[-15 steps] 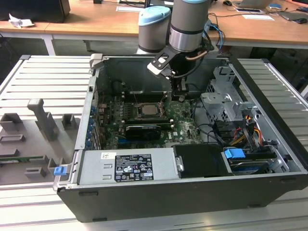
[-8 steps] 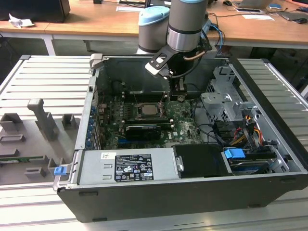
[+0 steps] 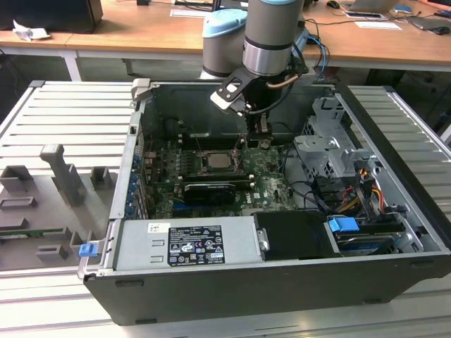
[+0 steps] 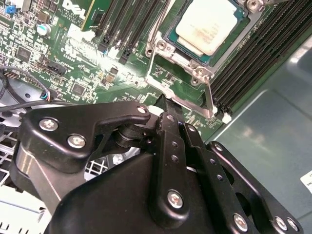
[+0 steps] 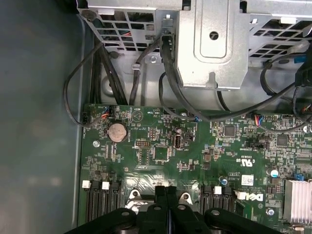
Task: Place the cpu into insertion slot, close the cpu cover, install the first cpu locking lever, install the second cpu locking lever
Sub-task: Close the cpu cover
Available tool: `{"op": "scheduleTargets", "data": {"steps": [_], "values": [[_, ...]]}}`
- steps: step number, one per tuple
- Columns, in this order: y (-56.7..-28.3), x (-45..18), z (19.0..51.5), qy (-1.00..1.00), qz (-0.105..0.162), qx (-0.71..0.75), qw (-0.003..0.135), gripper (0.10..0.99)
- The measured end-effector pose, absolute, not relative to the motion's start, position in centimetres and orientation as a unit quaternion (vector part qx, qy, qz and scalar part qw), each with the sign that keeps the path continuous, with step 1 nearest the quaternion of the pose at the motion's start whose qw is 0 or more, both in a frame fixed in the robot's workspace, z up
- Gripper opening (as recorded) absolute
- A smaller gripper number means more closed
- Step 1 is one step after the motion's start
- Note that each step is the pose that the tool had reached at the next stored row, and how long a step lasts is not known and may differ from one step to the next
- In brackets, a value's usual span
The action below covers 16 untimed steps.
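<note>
Motherboard [image 5: 161, 156]; one cpu [image 4: 207, 24]; one gripper [image 5: 165, 191]

Tool [image 5: 166, 190] fingers together, green motherboard [image 5: 234, 163], black cables [image 5: 168, 68]

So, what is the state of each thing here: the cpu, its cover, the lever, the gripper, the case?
cpu: seated in its socket, metal top up.
cpu cover: standing up beside the cpu, open.
locking lever: raised beside the socket; it is not latched.
gripper: fingers shut together, tip next to the socket.
computer case: open, side panel off.
</note>
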<state>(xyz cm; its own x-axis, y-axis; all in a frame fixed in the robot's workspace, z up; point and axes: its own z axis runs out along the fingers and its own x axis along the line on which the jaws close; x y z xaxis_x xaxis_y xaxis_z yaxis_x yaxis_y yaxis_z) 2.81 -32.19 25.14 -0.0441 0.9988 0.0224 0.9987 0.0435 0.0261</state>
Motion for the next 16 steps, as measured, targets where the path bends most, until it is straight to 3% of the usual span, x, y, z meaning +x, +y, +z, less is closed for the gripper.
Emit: {"op": "scheduleTargets", "data": {"steps": [16], "values": [[-32.19, 2.12, 25.05, 0.722, 0.017, 0.691, 0.001, 0.106]]}}
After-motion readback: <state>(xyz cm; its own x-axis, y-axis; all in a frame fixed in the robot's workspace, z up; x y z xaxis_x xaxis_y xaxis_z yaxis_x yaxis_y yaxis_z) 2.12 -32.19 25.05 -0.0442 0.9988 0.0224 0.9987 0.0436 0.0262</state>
